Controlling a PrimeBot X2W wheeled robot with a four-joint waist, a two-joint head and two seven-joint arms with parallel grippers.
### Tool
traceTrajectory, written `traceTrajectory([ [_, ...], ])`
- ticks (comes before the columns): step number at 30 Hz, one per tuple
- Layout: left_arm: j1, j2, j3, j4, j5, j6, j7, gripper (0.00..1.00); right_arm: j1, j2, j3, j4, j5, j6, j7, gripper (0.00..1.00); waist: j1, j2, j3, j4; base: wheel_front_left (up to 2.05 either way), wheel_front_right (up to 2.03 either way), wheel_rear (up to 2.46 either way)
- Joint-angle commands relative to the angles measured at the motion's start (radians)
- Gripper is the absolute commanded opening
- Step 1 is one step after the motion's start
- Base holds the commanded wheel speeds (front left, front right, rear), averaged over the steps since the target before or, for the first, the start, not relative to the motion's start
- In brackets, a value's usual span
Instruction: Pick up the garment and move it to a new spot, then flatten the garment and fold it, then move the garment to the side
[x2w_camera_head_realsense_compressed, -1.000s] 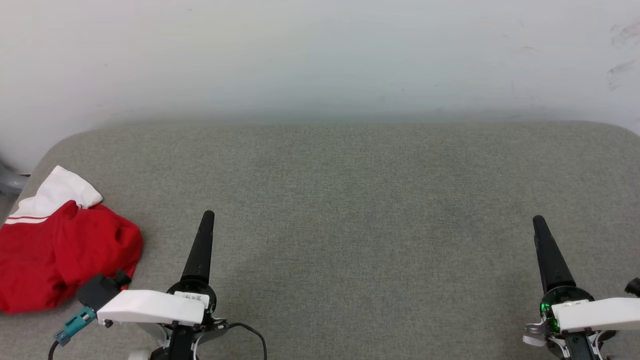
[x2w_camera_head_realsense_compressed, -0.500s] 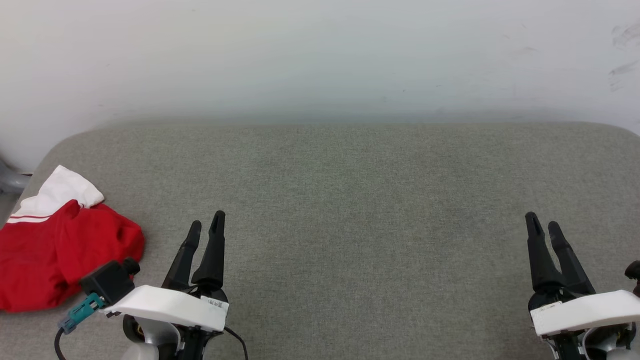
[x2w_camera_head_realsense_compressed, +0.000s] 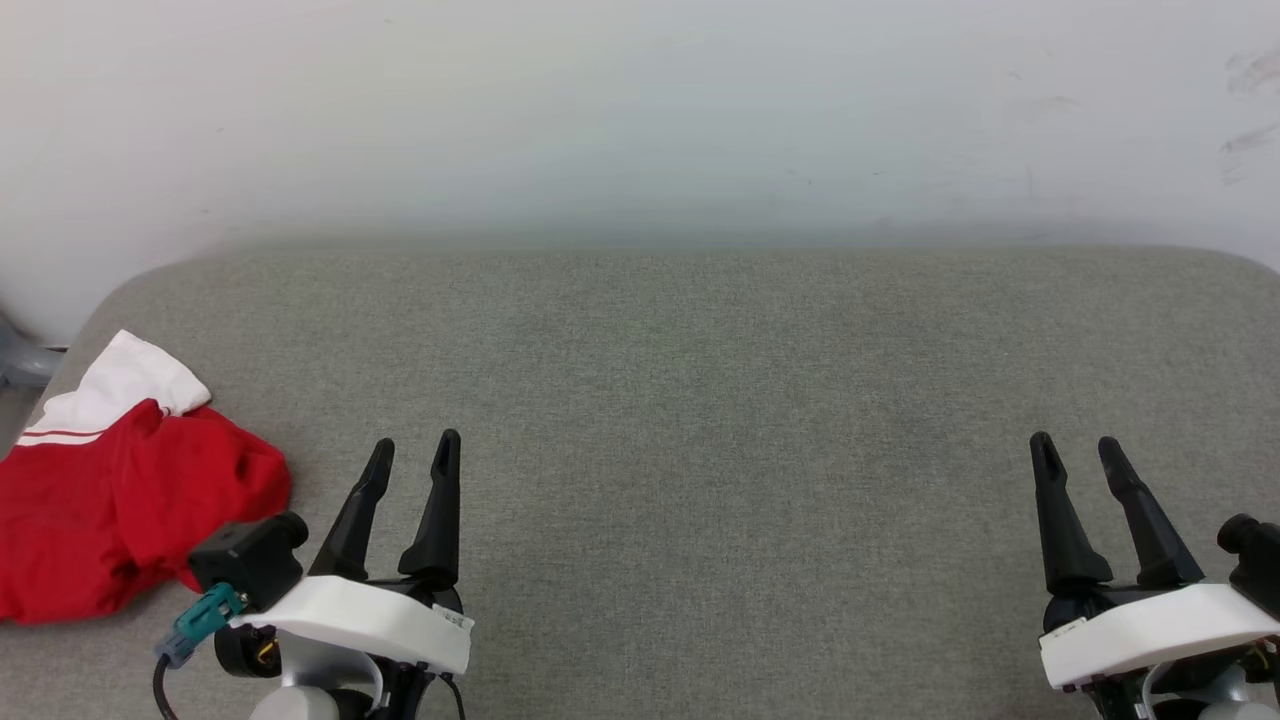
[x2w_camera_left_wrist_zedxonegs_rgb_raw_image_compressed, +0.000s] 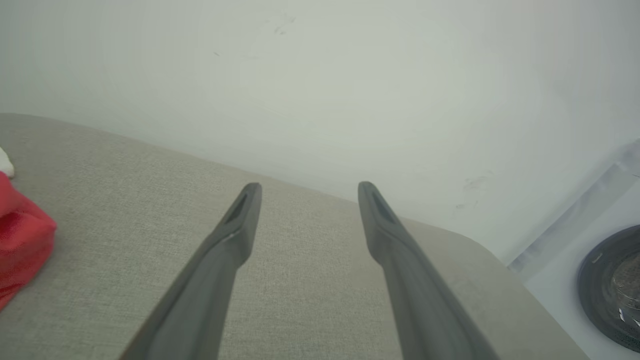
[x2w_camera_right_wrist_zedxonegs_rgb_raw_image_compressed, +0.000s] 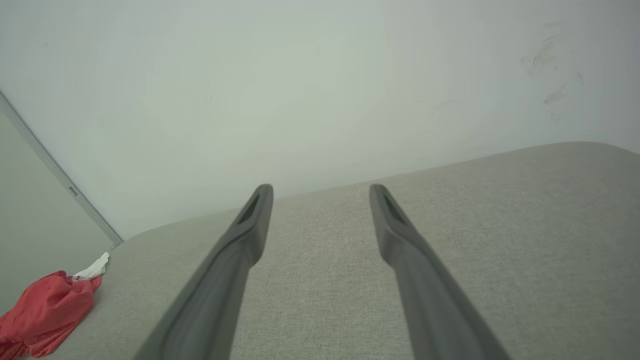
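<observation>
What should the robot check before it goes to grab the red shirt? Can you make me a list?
1. Is the left end effector open? Ok: fingers apart, nothing between them.
2. Is the right end effector open? Ok: same.
3. Is the crumpled red jersey shirt with a white sleeve found? Ok: it lies at the left end of the grey fabric-covered surface, left of the left end effector, not touching its fingers.
4. Is there room to lay the shirt flat? Ok: the middle of the surface is bare.
5. Is the whole shirt on the surface? Cannot tell: it runs past the head view's left edge.
</observation>
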Motion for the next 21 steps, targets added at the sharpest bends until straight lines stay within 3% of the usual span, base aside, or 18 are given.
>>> traceTrajectory([
  [1,-0.004,0.014,-0.003,-0.007,0.042,0.008,-0.013,1.0,0.001,-0.008,0.002,-0.018,-0.043,0.0,0.003,1.0,-0.0001,0.0,-0.001,0.0,0.0,0.0,0.0],
  [13,0.001,0.038,-0.028,0.031,0.191,0.041,-0.049,1.0,0.02,-0.012,-0.017,-0.027,-0.216,0.0,0.023,1.0,-0.0002,0.0,-0.003,0.003,0.0,0.0,0.0],
  [21,0.001,0.042,-0.033,0.047,0.239,0.037,-0.065,1.0,0.033,-0.002,-0.03,-0.04,-0.283,0.0,0.038,1.0,-0.0002,0.0,-0.006,0.005,0.0,0.0,0.0],
])
